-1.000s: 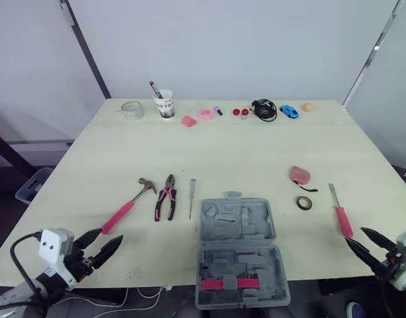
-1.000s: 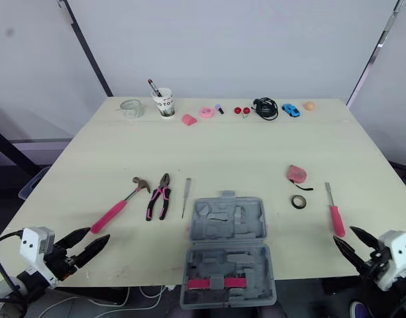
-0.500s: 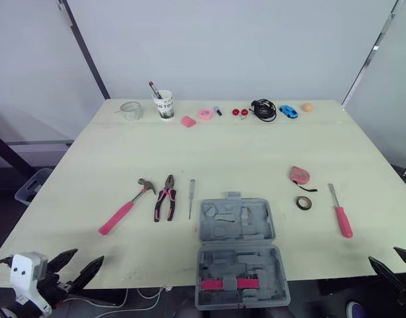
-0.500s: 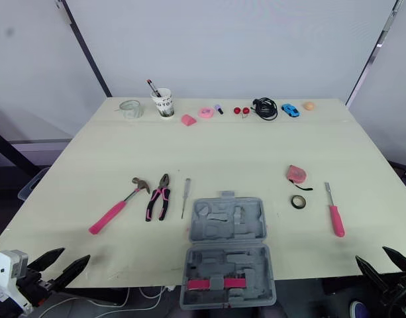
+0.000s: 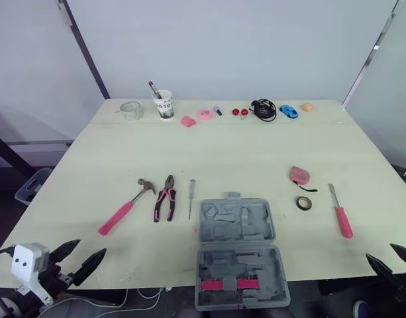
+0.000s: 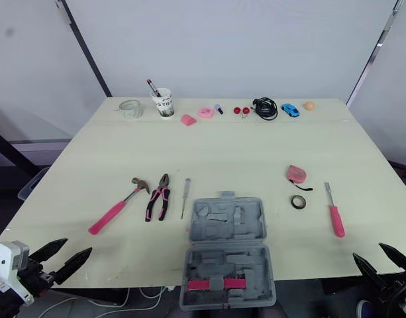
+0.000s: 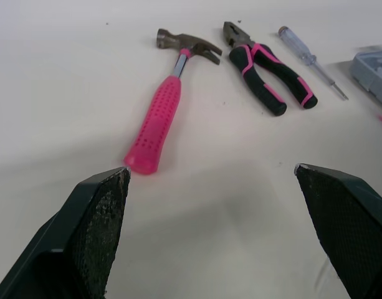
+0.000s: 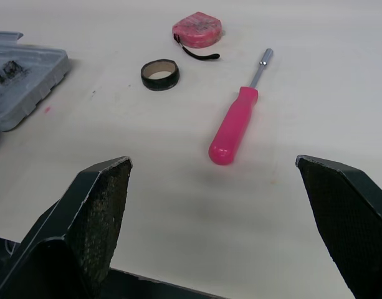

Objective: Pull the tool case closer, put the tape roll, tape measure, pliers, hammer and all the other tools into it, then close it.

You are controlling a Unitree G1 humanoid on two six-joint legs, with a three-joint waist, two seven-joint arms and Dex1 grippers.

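Note:
An open grey tool case [image 5: 239, 252] lies at the table's near edge, with a pink bar in its front half. Left of it lie a pink-handled hammer [image 5: 126, 207], pink-and-black pliers [image 5: 165, 198] and a thin screwdriver [image 5: 191, 197]. To the case's right sit a pink tape measure [image 5: 299, 175], a black tape roll [image 5: 304, 203] and a pink-handled driver [image 5: 341, 214]. My left gripper [image 5: 78, 258] stands open above the table's near left corner, short of the hammer [image 7: 167, 106]. My right gripper [image 5: 393, 260] is open over the near right corner, short of the driver [image 8: 238, 118].
Along the table's far edge stand a glass [image 5: 131, 110], a paper cup [image 5: 164, 104] with a pen, several small pink items [image 5: 197, 116], a black cable [image 5: 263, 108], a blue toy car [image 5: 289, 111] and an orange ball [image 5: 307, 106]. A grey bin [image 5: 30, 184] sits on the floor at left.
Both grippers drew back toward the table's near edge a second ago. In the last half second the left one moved slightly forward; the tools and case stayed put.

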